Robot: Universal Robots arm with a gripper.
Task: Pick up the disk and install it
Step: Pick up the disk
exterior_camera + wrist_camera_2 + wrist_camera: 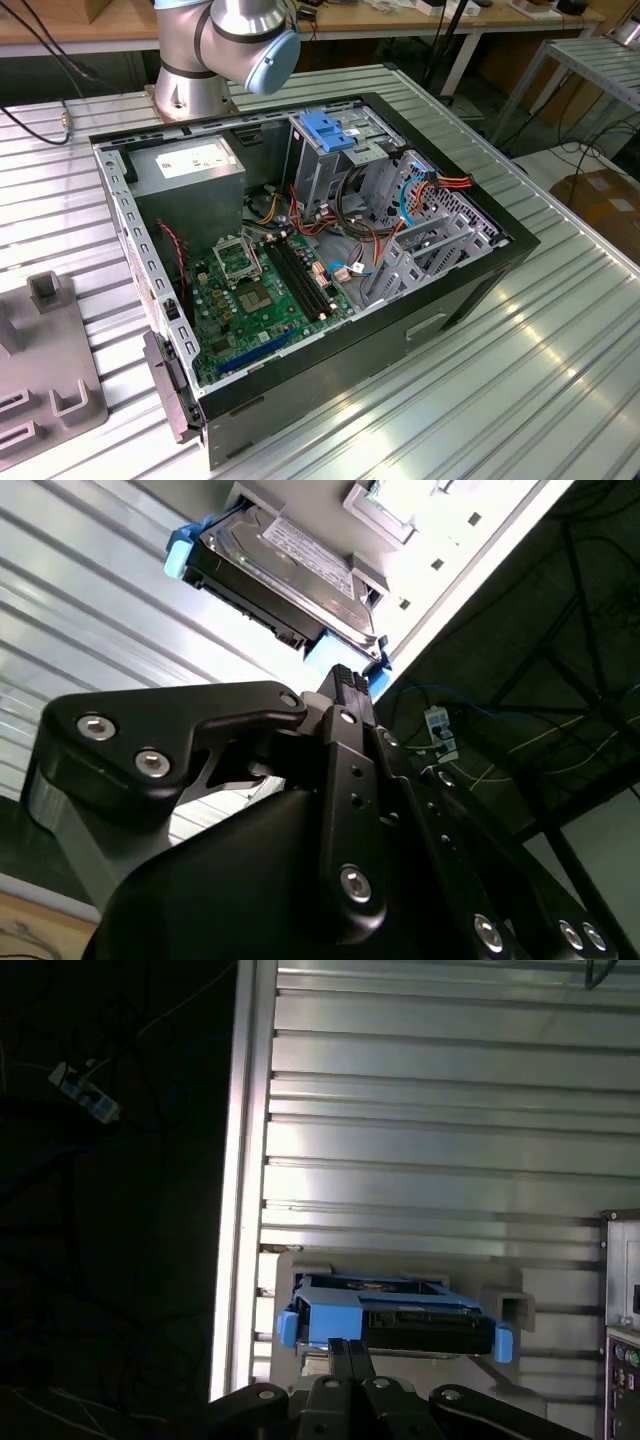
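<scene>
The disk [385, 1310] is a grey-metal drive with a pale label, framed by a bright blue rail. It rests in a pale grey holder [510, 1305] on the ribbed metal table, close to the table's edge. The disk [285, 565] appears in both wrist views. My black gripper [350, 1345] hovers just short of the disk's blue-railed side, its two fingertips pressed together with nothing between them. In the second wrist view the gripper [345, 680] tip points at the blue rail's corner without clearly touching it.
An open computer case [470, 290] lies on the table, with a motherboard [265, 290], cables and a tall metal drive cage topped by a blue bracket [330, 130]. The arm's base [190, 90] stands behind the case. A grey fixture [50, 370] sits at the exterior view's left.
</scene>
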